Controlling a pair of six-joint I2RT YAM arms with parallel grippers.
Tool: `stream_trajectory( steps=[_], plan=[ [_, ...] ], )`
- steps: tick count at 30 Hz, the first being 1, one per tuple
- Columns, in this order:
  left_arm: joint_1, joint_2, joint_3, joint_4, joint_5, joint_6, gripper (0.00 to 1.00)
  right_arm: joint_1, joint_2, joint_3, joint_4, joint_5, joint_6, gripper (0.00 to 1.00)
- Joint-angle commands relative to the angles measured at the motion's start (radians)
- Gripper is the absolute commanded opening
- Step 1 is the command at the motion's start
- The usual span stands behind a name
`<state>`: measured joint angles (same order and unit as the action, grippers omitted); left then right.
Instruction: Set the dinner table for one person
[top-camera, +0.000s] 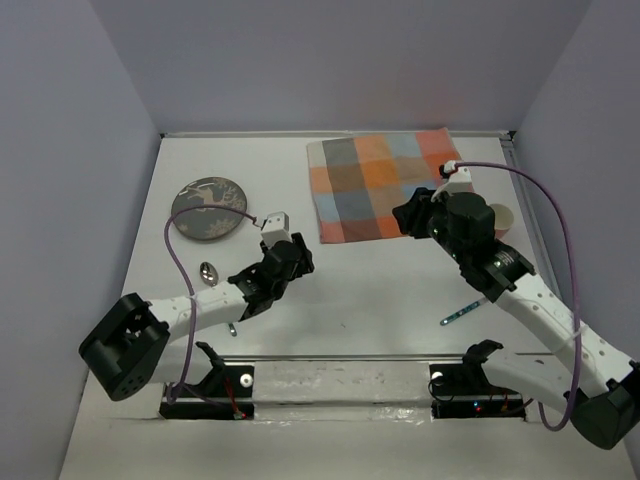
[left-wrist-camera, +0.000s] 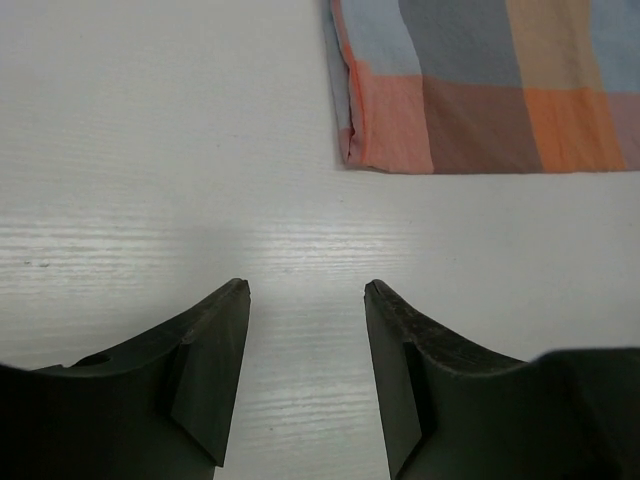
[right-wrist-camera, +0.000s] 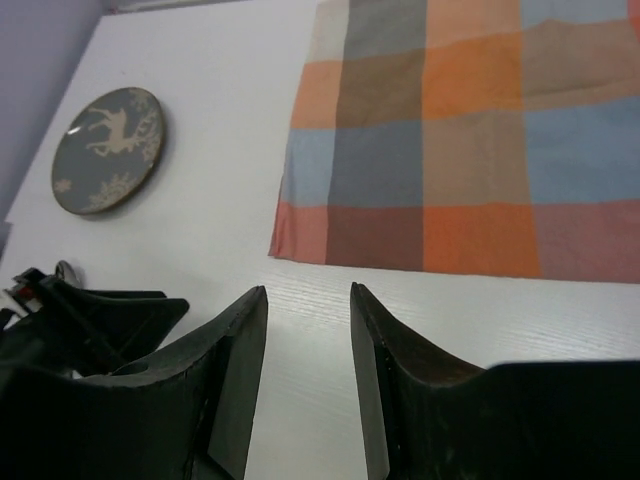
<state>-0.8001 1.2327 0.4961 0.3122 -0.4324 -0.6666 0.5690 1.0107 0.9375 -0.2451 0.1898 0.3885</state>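
The white dinner table (top-camera: 380, 290) carries a dark grey plate with a deer pattern (top-camera: 208, 208) at the back left; the plate also shows in the right wrist view (right-wrist-camera: 108, 148). A metal spoon (top-camera: 208, 272) lies near the left arm, partly hidden by it. A utensil with a blue-green handle (top-camera: 462, 312) lies under the right arm. A beige cup (top-camera: 502, 220) stands behind the right arm, mostly hidden. My left gripper (top-camera: 303, 258) (left-wrist-camera: 306, 290) is open and empty above bare table. My right gripper (top-camera: 405, 220) (right-wrist-camera: 308, 292) is open and empty, just in front of the cloth's near edge.
An orange, blue and grey checked cloth (top-camera: 385, 185) lies flat at the back middle-right, also in the left wrist view (left-wrist-camera: 480, 90) and the right wrist view (right-wrist-camera: 450, 150). Purple walls close three sides. The left arm's gripper (right-wrist-camera: 90, 320) shows in the right wrist view.
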Motion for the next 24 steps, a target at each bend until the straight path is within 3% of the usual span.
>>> stream_trajectory(
  steps=[1, 14, 24],
  plan=[
    [-0.033, 0.062, 0.087, 0.047, -0.111, 0.032, 0.60, 0.003, -0.087, -0.029, 0.060, -0.032, -0.014, 0.46],
    [-0.079, 0.251, 0.214, 0.028, -0.167, 0.076, 0.60, 0.003, -0.166, -0.097, 0.043, 0.005, -0.046, 0.51],
    [-0.068, 0.473, 0.370, 0.050, -0.175, 0.130, 0.61, 0.003, -0.118, -0.118, 0.072, -0.144, -0.040, 0.51]
  ],
)
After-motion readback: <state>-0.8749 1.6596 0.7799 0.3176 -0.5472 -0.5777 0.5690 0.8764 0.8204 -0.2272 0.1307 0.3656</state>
